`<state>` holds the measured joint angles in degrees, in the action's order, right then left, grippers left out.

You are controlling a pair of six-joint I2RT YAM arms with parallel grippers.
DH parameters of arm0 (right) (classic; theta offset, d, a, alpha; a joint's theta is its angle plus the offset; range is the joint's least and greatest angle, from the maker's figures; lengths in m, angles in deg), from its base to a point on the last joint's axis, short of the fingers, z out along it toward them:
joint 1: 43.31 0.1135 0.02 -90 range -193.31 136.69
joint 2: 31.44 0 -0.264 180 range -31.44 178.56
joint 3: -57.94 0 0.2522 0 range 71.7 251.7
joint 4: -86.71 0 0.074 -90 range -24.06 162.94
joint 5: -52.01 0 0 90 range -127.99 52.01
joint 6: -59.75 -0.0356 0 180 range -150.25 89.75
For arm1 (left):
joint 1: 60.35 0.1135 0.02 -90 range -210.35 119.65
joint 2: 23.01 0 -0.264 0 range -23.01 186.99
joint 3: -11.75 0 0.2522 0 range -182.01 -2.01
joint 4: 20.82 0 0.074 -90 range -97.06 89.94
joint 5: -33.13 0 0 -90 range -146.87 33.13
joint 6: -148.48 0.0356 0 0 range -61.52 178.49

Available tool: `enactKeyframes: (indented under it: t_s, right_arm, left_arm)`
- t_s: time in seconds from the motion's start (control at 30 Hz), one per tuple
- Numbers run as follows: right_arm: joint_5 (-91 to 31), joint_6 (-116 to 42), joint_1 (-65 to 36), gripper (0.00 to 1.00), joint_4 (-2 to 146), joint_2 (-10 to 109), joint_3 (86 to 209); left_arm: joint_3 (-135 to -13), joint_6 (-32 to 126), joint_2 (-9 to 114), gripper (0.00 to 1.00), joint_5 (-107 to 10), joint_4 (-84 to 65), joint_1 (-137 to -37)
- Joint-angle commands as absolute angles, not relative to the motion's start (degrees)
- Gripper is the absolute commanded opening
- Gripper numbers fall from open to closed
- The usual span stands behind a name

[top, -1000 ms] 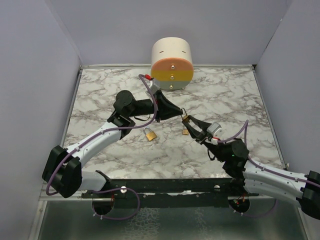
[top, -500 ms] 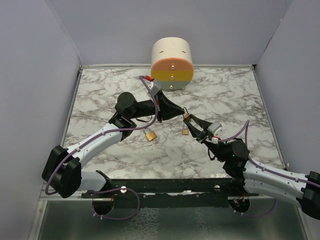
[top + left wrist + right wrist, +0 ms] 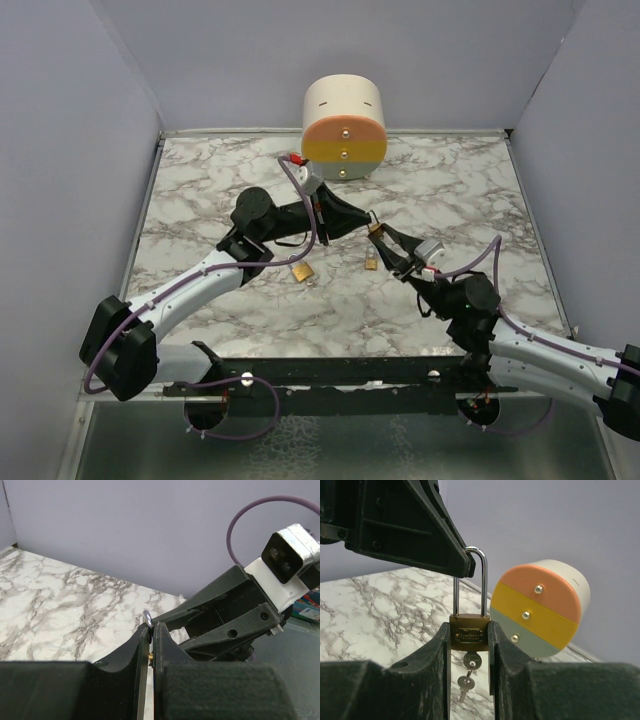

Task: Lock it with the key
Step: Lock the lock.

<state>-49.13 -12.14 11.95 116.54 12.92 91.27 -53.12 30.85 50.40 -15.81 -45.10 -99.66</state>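
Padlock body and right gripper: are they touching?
Touching. The right wrist view shows the right gripper clamped on the padlock body, jaws flush against both brass sides.

From the left wrist you get only a sliver of the padlock (image 3: 147, 617) between the left end effector's (image 3: 151, 627) fingers (image 3: 125, 655); from above, its keys (image 3: 371, 264) are too small to tell apart.

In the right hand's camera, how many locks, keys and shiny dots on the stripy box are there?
lock: 1
keys: 2
dots: 3
total: 6
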Motion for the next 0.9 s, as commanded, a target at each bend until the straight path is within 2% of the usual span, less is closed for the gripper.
enactKeyframes:
  t_s: [0.0,0.87]
  right_arm:
    - [-47.78,-12.14,12.02,0.01,123.34,11.55,97.46]
    - [-45.57,-11.01,12.0,0.01,124.22,11.8,104.78]
  left_arm:
    - [-52.45,36.3,51.58,0.0,-16.55,-33.55,-102.15]
    - [-47.26,40.51,56.52,0.0,-19.66,-29.91,-105.22]
